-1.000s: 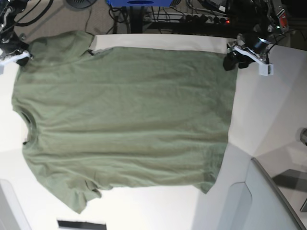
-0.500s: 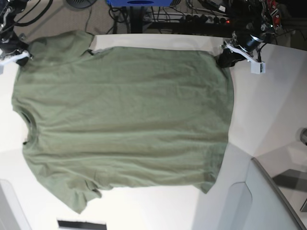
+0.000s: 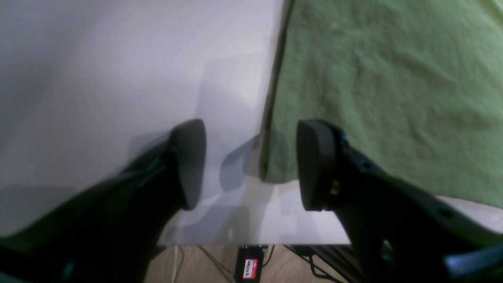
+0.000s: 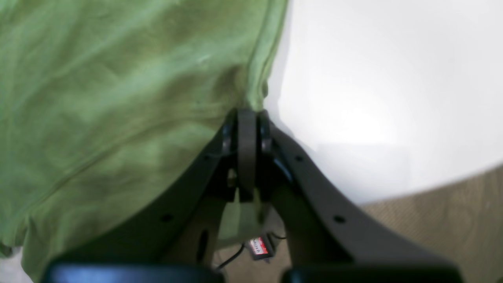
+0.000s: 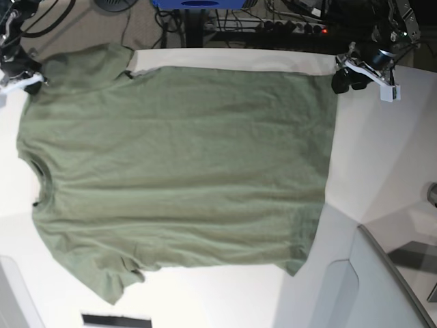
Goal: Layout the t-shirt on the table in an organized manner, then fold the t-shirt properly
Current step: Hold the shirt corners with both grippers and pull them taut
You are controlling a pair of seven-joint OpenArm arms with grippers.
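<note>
The olive-green t-shirt [image 5: 177, 171] lies spread flat on the white table [image 5: 382, 157], collar to the left and hem to the right. My left gripper [image 5: 345, 80] hovers open just off the hem's far corner. In the left wrist view that gripper [image 3: 251, 165] has its pads [image 3: 314, 165] wide apart, and the t-shirt [image 3: 393, 86] corner lies loose on the table [image 3: 118, 78] below them. My right gripper [image 5: 31, 76] sits at the far-left sleeve. In the right wrist view it [image 4: 247, 118] is shut on the edge of the t-shirt [image 4: 118, 98], beside bare table [image 4: 373, 98].
A grey translucent panel [image 5: 382, 287] stands at the near right corner. Cables and floor [image 5: 273, 24] lie beyond the table's far edge. A dark strip [image 5: 116, 320] marks the near edge, and one sleeve [image 5: 113, 283] reaches towards it.
My left gripper closed at the hem's far corner, then opened again and moved right, off the cloth. The hem corner now lies a little further right. The right gripper has kept its hold.
</note>
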